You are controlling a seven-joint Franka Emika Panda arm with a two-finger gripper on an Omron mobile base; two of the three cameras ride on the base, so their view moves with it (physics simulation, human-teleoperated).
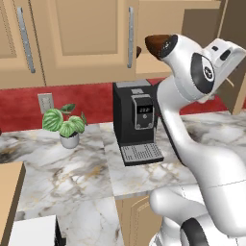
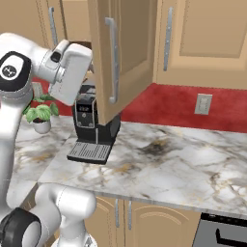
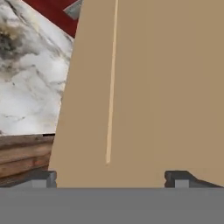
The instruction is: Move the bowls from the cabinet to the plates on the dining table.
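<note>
A reddish-brown bowl sits in the open cabinet, partly hidden behind my arm. The cabinet door stands swung out, its silver handle facing the room. My hand is raised beside that door at shelf height, and the door's edge hides its fingers in the right base view. In the hand view my gripper is open with nothing between its jaws, its fingertips wide apart, close against the tan inner face of the door. The plates and the dining table are out of view.
A black coffee machine stands on the marble counter under the cabinet, with a potted plant to its left. Red backsplash with outlets runs behind. A dark stove edge sits low on the right.
</note>
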